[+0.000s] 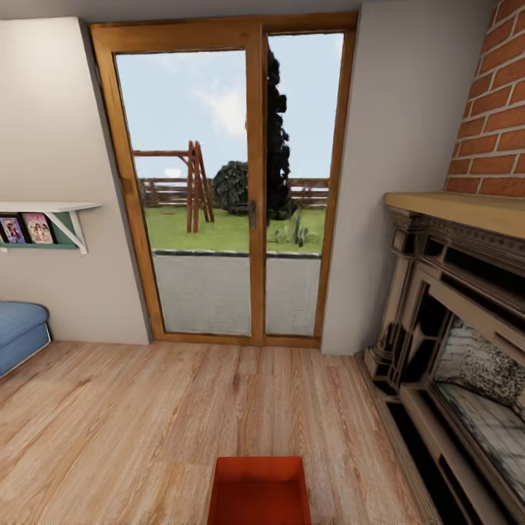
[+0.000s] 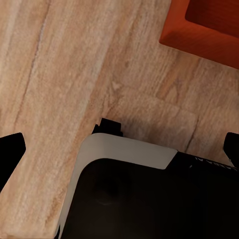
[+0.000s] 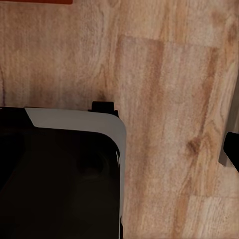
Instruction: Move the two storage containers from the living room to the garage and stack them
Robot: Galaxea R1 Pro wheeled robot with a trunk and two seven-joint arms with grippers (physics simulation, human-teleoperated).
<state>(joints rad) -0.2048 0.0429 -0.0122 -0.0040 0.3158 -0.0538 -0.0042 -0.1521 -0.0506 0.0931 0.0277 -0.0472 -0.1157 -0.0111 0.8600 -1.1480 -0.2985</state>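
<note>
— Storage container count, living room: one red-orange bin, open-topped, seen from the head camera at the bottom middle of the frame, resting on the light wood-plank flooring. Its near end runs off the lower edge.

— And where does it lie relative to each tool?

— From the left wrist camera a corner of the storage container sits on the planks, apart from the left tool, whose two dark fingertips stand at opposite edges of the picture, spread wide, nothing between them but flooring and the robot's dark base with its pale rim. From the right wrist camera only a thin orange sliver of the container shows at the frame edge. One dark fingertip of the right tool is visible; whether that tool is spread or pressed together cannot be told.

— Farther off?

— One ornate dark fireplace mantel at right, under one red brick chimney. One blue cushioned seat at left, below one wall shelf carrying two picture cards. Beyond, one pair of wood-framed glass doors looks onto lawn, a wooden frame and a fence.
</note>
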